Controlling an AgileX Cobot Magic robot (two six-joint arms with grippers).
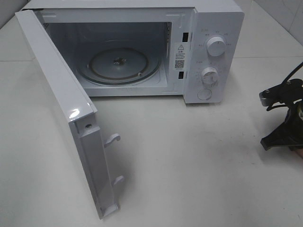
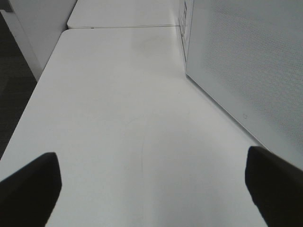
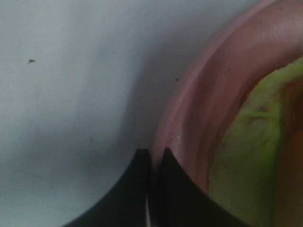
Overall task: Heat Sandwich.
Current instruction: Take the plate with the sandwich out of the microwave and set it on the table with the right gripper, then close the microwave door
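A: Where's the microwave (image 1: 142,52)?
B: At the far side of the white counter (image 1: 199,161), door (image 1: 66,113) swung wide toward the near left. The glass turntable (image 1: 118,66) inside carries nothing.

A: And the sandwich (image 3: 251,161)?
B: On the pink plate (image 3: 199,113) at the right edge of the counter, seen only by the right wrist camera: a pale yellow-green piece lying inside the rim.

A: The right pincer (image 3: 151,163)?
B: Its two dark tips are pressed together right at the plate's outer rim. I cannot tell whether the rim is pinched between them.

A: The left pincer (image 2: 151,184)?
B: Released, its fingers (image 2: 28,189) spread wide above bare counter, with the microwave's open door just to its right.
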